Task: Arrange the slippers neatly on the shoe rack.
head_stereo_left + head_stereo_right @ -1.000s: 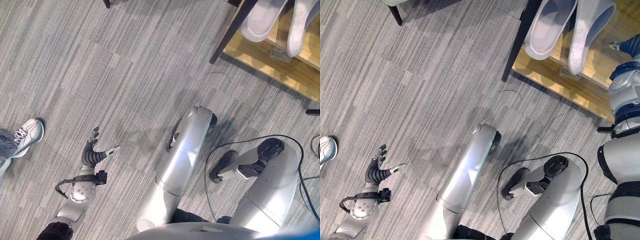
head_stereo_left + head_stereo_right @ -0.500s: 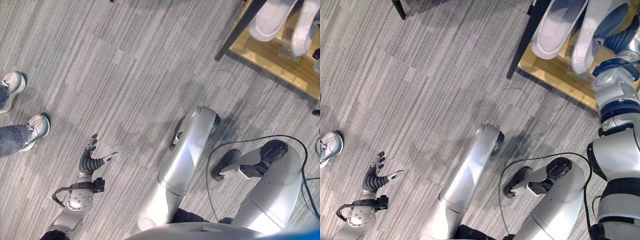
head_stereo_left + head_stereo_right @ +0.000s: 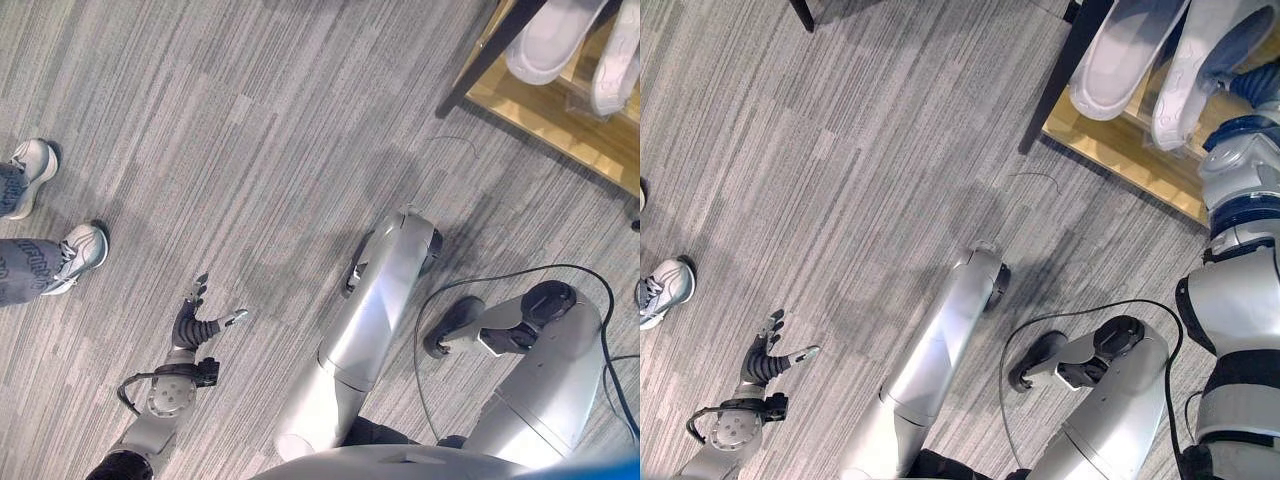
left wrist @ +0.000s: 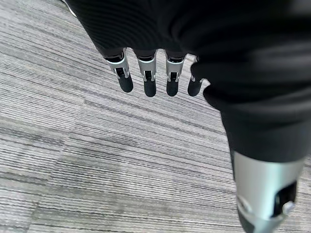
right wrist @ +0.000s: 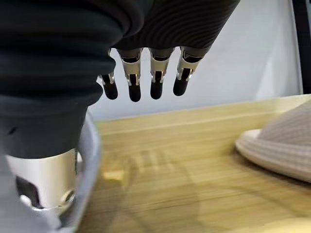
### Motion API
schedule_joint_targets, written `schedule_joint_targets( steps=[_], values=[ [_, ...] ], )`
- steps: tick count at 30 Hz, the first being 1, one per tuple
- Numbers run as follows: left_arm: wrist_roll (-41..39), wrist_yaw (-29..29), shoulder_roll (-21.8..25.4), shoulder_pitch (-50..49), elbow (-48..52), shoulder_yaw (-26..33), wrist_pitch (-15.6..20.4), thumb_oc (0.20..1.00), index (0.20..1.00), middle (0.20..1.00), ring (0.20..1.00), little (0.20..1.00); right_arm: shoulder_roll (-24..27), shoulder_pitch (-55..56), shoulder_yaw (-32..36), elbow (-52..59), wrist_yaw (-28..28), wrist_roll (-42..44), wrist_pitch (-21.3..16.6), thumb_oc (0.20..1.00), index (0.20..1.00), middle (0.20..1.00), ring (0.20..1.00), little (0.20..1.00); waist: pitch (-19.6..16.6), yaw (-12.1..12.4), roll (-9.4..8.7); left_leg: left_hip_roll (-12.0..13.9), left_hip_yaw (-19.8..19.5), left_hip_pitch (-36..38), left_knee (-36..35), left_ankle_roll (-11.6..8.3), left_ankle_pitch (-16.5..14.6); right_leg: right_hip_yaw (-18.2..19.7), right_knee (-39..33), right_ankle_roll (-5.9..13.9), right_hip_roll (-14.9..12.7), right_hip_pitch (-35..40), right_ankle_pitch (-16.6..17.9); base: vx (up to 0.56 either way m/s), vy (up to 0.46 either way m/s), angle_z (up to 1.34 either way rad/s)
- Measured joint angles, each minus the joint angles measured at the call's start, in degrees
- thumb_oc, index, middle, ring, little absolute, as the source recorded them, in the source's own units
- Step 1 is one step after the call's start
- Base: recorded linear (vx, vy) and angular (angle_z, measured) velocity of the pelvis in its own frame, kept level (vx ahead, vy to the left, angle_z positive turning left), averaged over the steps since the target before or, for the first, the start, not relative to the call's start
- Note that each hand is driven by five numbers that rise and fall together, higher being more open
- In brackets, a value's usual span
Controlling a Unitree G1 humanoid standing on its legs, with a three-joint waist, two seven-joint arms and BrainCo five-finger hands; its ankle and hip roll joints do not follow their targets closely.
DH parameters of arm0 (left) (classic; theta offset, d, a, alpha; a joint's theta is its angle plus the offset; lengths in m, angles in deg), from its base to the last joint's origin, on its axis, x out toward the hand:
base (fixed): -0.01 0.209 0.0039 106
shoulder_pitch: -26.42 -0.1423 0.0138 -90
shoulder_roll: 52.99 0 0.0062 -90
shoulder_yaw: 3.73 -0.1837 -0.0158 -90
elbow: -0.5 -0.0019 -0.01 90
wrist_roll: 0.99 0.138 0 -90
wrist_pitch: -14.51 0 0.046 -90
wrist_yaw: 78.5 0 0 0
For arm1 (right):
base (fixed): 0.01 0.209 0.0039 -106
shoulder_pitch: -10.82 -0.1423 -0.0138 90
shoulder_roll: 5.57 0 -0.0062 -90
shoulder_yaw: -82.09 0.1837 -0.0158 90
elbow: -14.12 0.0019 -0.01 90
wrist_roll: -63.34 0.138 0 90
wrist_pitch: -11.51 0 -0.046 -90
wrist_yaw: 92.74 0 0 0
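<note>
Left hand (image 3: 190, 322) is showing a dark ribbed cover over back and wrist, with silver fingers (image 4: 147, 73) ending in dark rounded tips. Right hand (image 5: 63, 43) is wearing the same black ribbed cover. Left arm (image 3: 163, 398) is showing a round silver-grey wrist joint. Right arm (image 3: 1238, 300) is showing silver-grey shells with dark bands.

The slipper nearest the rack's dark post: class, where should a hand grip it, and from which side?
Probably across the arched upper of the slipper, coming from the open front of the shoe rack. It lies sole-down on the wooden shelf, a second slipper close beside it, so side access is tight.
</note>
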Motion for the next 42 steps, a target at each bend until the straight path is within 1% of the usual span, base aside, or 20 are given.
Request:
schedule_joint_targets(
  steps=[5,7,12,16,18,19,20,21,22,23,24,25,26,28,32,34,37,40,41,42],
  values=[
    [0.02,-0.03,1.17,-0.63,1.90,0.07,0.04,1.000,1.000,1.000,1.000,1.000,0.53,0.94,-0.38,-2.34,1.17,-0.48,0.60,1.000,1.000,1.000,1.000,1.000,0.00,-0.10,0.00,0.02,-0.01,0.01,0.04,0.07,0.03,-0.02,-0.02,-0.01,-0.01,0.08,0.00,-0.02,0.005,0.00],
    [-0.01,-0.04,1.93,-1.89,2.75,0.67,0.05,1.000,1.000,1.000,1.000,1.000,0.52,0.95,-1.43,-2.48,1.91,-1.12,1.06,1.000,1.000,1.000,1.000,1.000,0.00,-0.85,0.00,0.00,0.01,-0.01,-0.13,0.08,0.03,-0.02,-0.25,-0.01,0.01,0.00,0.00,-0.04,0.011,0.00],
    [0.00,-0.21,1.90,-1.96,2.88,0.65,0.04,1.000,1.000,1.000,1.000,1.000,0.74,0.83,-1.42,-2.86,2.22,-1.21,1.31,1.000,1.000,1.000,1.000,1.000,0.00,-1.22,-0.02,0.28,0.21,-0.43,-0.75,0.11,0.00,0.05,-0.68,-0.11,0.06,-0.87,0.06,-0.01,0.000,0.00],
    [0.00,-0.19,1.52,-2.00,2.20,0.59,0.04,1.000,1.000,1.000,1.000,1.000,0.71,1.04,1.17,1.26,1.65,0.02,1.35,1.000,1.000,1.000,1.000,1.000,0.01,-1.70,-0.04,0.25,0.06,-0.48,-0.33,0.11,-0.01,0.06,-0.32,-0.11,0.20,-0.92,0.06,0.00,0.005,-0.01],
    [0.01,-0.15,1.41,-2.00,1.89,0.45,0.06,1.000,1.000,1.000,1.000,1.000,0.71,1.16,3.44,4.51,-0.26,1.11,-0.34,1.000,1.000,1.000,1.000,1.000,0.01,-1.75,-0.05,0.36,0.17,-0.51,-0.27,0.15,-0.02,0.24,-0.31,-0.16,0.24,-1.00,0.09,0.01,0.029,0.02],
    [-1.35,0.68,-1.03,4.98,-3.25,-0.98,-1.68,1.000,1.000,1.000,1.000,1.000,-0.03,1.94,3.59,8.06,-1.60,2.82,-0.15,1.000,1.000,1.000,1.000,1.000,-0.04,-3.14,-0.35,0.48,0.77,-0.45,-0.91,0.45,-0.04,0.53,-0.63,-0.10,-0.10,-1.50,0.10,0.03,0.036,-0.09],
    [-1.97,0.82,-3.34,13.96,-6.10,-2.02,-1.26,1.000,1.000,1.000,1.000,1.000,-2.22,2.46,4.59,11.73,-1.59,2.76,-1.35,1.000,1.000,1.000,1.000,1.000,0.07,-4.07,-0.59,0.94,0.34,-0.88,-0.50,0.68,-0.04,0.53,-0.71,0.27,0.84,-1.69,0.77,0.02,0.033,-0.10],
    [-2.05,1.78,-3.59,17.46,-7.60,-2.92,-0.80,1.000,1.000,1.000,1.000,1.000,-3.46,1.08,3.70,9.79,-3.16,4.57,-1.10,1.000,1.000,1.000,1.000,1.000,0.08,-5.77,-0.60,0.90,0.73,-0.87,-0.25,0.87,-0.14,0.69,-0.56,-0.04,0.65,-1.81,0.91,0.01,0.037,-0.25],
    [-2.15,1.70,-3.71,18.15,-8.92,-2.38,0.16,1.000,1.000,1.000,1.000,1.000,-4.25,-0.15,3.80,7.56,-3.50,4.81,-1.62,1.000,1.000,1.000,1.000,1.000,0.14,-5.97,-0.60,0.99,0.77,-0.95,0.43,1.08,-0.26,1.09,0.08,-0.14,0.79,-1.94,0.96,0.00,0.030,-0.15],
    [-2.24,1.65,-3.65,14.84,-8.88,-0.78,1.26,1.000,1.000,1.000,1.000,1.000,-3.06,-1.67,4.18,3.06,-3.48,5.90,-1.78,1.000,1.000,1.000,1.000,1.000,0.14,-5.77,-0.61,0.96,1.32,-0.90,1.82,1.71,-1.02,2.08,1.60,-0.22,0.45,-2.37,0.93,0.00,0.017,-0.17],
    [-4.39,1.69,-2.94,6.68,-10.53,1.06,0.19,1.000,1.000,1.000,1.000,1.000,-0.05,-0.53,5.29,-0.08,-3.64,8.91,-1.21,1.000,1.000,1.000,1.000,1.000,0.14,-5.71,-0.61,0.90,1.64,-0.83,2.21,1.93,-1.38,2.15,1.62,-0.25,0.14,-2.26,0.91,0.00,0.019,-0.15],
    [-4.54,1.69,-2.69,2.15,-11.57,1.22,-0.61,1.000,1.000,1.000,1.000,1.000,0.27,0.62,5.30,-0.07,-3.61,9.00,-1.00,1.000,1.000,1.000,1.000,1.000,0.12,-5.42,-0.59,0.85,1.96,-0.75,2.15,1.93,-1.38,2.51,1.59,-0.23,0.05,-2.38,0.91,0.00,0.022,-0.07],
    [-4.63,1.56,-2.67,1.37,-11.42,1.20,-0.61,1.000,1.000,1.000,1.000,1.000,0.26,0.69,5.27,0.08,-3.60,8.99,-1.02,1.000,1.000,1.000,1.000,1.000,0.10,-4.44,-0.56,0.82,2.23,-0.72,2.00,1.99,-1.33,2.87,1.72,-0.23,0.05,-2.72,0.92,0.00,0.000,0.00],
    [-4.91,1.21,-2.46,1.60,-9.57,1.20,-0.30,1.000,1.000,1.000,1.000,1.000,-0.06,0.68,5.03,2.49,-3.22,8.99,-1.39,1.000,1.000,1.000,1.000,1.000,0.10,-2.90,-0.55,0.58,2.09,-0.71,1.92,1.40,-1.04,2.86,1.92,-0.19,0.03,-2.83,0.94,0.02,0.031,0.04],
    [-6.24,-0.43,-2.31,2.97,-9.91,1.86,-0.28,1.000,1.000,1.000,1.000,1.000,-1.68,0.65,5.10,2.89,-1.74,9.57,-1.74,1.000,1.000,1.000,1.000,1.000,0.09,-2.91,-0.54,0.70,2.10,-0.69,1.99,1.50,-1.09,2.81,1.69,-0.19,0.03,-2.53,0.94,0.00,0.000,0.00],
    [-6.24,-0.45,-2.30,3.82,-9.99,1.89,-0.27,1.000,1.000,1.000,1.000,1.000,-2.42,0.93,7.09,3.12,-1.44,11.26,-1.94,1.000,1.000,1.000,1.000,1.000,0.09,-2.87,-0.54,0.69,2.02,-0.68,1.85,1.50,-1.09,2.70,1.54,-0.19,0.02,-2.48,0.94,0.00,0.000,0.00],
    [-6.31,-0.45,-2.30,4.03,-9.99,2.06,-0.27,1.000,1.000,1.000,1.000,1.000,-2.47,1.19,7.64,3.36,-1.47,11.50,-2.34,1.000,1.000,1.000,1.000,1.000,0.09,-2.88,-0.53,0.65,2.00,-0.67,1.71,1.50,-1.08,2.63,1.34,-0.19,0.04,-2.45,0.94,0.00,0.000,0.00],
    [-6.86,-0.49,-2.23,4.70,-9.99,2.35,-0.25,1.000,1.000,1.000,1.000,1.000,-2.58,3.18,12.10,7.18,-1.88,14.52,-4.14,1.000,1.000,1.000,1.000,1.000,0.09,-2.95,-0.52,0.67,2.02,-0.66,2.03,1.53,-1.10,2.70,1.74,-0.19,0.05,-2.45,0.93,0.01,0.010,0.00],
    [-6.85,-0.49,-2.23,4.76,-10.00,2.36,-0.27,1.000,1.000,1.000,1.000,1.000,-2.80,3.48,12.20,7.41,-2.61,15.85,-4.47,1.000,1.000,1.000,1.000,1.000,0.09,-3.01,-0.52,0.70,2.01,-0.65,2.11,1.52,-1.09,2.70,1.82,-0.19,0.05,-2.44,0.93,0.00,0.000,0.00],
    [-6.83,-0.48,-2.24,4.76,-9.99,2.33,-0.27,1.000,1.000,1.000,1.000,1.000,-2.82,5.17,14.50,10.90,-4.11,16.44,-5.16,1.000,1.000,1.000,1.000,1.000,0.09,-3.08,-0.52,0.75,1.97,-0.65,2.10,1.53,-1.09,2.72,1.86,-0.19,0.08,-2.45,0.93,0.00,0.000,0.00]
  ],
)
